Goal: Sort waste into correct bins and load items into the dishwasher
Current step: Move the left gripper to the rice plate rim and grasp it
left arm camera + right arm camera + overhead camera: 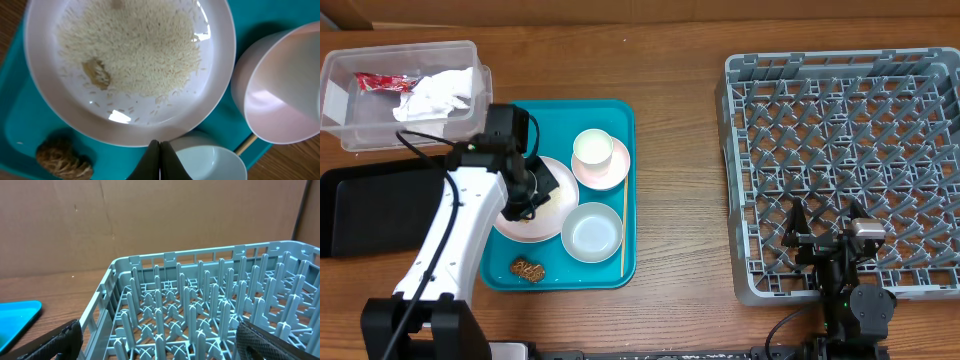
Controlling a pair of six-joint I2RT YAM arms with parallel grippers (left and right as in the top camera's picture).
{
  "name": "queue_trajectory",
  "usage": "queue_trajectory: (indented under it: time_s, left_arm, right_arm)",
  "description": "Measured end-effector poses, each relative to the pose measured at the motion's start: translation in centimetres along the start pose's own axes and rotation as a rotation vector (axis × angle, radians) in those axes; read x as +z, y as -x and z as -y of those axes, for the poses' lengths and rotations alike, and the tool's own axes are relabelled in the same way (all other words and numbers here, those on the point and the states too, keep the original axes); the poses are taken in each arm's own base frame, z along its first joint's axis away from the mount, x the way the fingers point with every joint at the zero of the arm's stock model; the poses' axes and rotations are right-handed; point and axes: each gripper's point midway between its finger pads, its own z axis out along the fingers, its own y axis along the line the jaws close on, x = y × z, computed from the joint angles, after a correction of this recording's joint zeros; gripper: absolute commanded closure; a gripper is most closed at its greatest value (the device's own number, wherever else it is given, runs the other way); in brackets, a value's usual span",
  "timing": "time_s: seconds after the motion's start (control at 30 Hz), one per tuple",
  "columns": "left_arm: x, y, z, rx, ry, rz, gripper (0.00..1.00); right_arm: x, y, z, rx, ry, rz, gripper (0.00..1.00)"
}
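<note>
**Left arm poised over the rice-strewn plate, dish rack waiting empty**

The waste sorting looks partly done. A red wrapper (382, 81) and crumpled white tissues (440, 95) already lie in the clear tub (400, 48) at the table's far left corner. The black tray (380, 210) just in front of it holds nothing.

What remains is food. Loose rice grains (135, 45) and a small brown lump (96, 73) lie on the large pale plate (220, 75). The plate sits on the teal serving tray (620, 120), with a second brown lump (528, 268) on the tray near its front edge.

The left arm reaches up from the table's near edge over this plate, wrist pointing down. The left gripper (160, 155) hangs over the plate with its fingers pressed together and nothing between them.

The likely step in hand is clearing the plate. That would call for parting the fingers, taking the rim, and tipping the rice into a bin — probably the black tray alongside.

The white bowl (592, 232), and the cup (592, 148) standing on its pink saucer (610, 172), wait on the teal tray.

The right gripper (157, 335) is held above the near edge of the grey dish rack (840, 130), fingers spread wide and holding nothing — no dishes are loaded yet.
</note>
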Motion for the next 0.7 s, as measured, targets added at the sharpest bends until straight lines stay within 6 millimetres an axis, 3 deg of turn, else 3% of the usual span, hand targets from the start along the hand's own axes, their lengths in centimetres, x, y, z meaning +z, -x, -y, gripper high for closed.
queue_trajectory:
  time_s: [0.13, 0.3, 0.7]
  left_arm:
    - [2.6, -1.1, 0.3, 0.000, -0.057, -0.018, 0.96]
    - [4.5, -3.0, 0.4, 0.030, -0.075, -0.046, 0.96]
    - [5.0, -6.3, 2.2, 0.139, -0.084, -0.092, 0.96]
  right_arm:
    - [0.0, 0.0, 0.0, 0.000, 0.000, 0.000, 0.00]
    - [0.0, 0.0, 0.0, 0.000, 0.000, 0.000, 0.00]
    - [0.0, 0.0, 0.0, 0.000, 0.000, 0.000, 0.00]
